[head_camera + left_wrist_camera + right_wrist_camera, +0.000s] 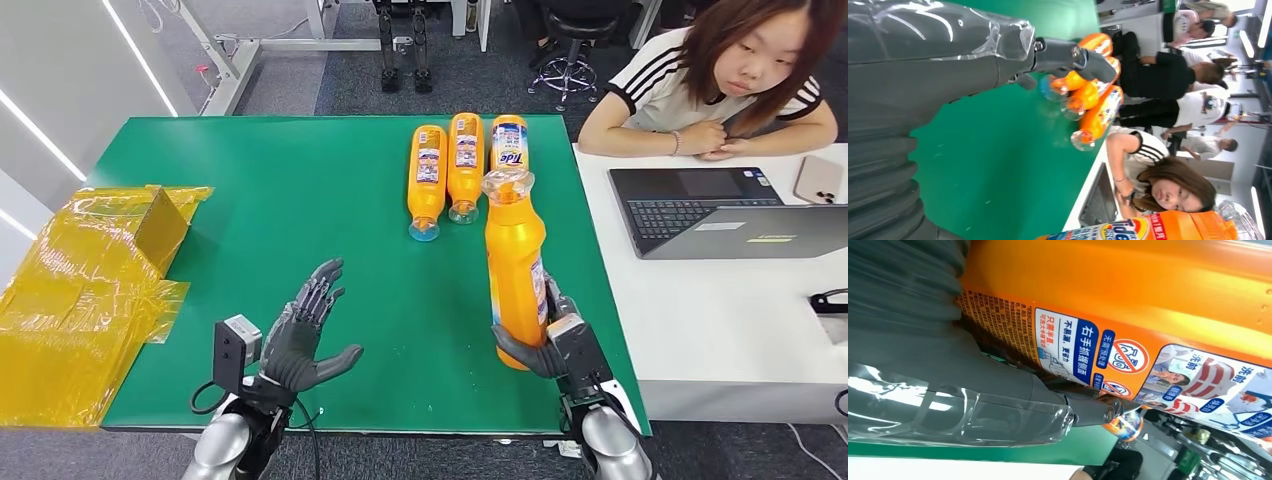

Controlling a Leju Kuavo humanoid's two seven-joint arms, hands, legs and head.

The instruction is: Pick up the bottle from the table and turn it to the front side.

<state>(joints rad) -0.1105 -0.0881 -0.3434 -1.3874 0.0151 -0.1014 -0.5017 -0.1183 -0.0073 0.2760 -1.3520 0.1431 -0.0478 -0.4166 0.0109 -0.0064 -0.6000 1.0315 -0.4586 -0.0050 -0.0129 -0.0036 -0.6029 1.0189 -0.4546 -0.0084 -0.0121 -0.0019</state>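
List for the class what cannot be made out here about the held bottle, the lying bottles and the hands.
- Held bottle: its base in the head view, covered by the right hand.
- Its label: cut off by the right wrist picture's edge; small print unreadable.
- Three lying bottles: partly behind the left hand in its wrist view.
- Left hand: its palm side faces away in the head view.

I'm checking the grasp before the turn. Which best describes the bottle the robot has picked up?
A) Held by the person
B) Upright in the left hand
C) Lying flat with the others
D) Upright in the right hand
D: the orange bottle stands upright with the right hand gripping its base, while the left hand is spread open, holding nothing.
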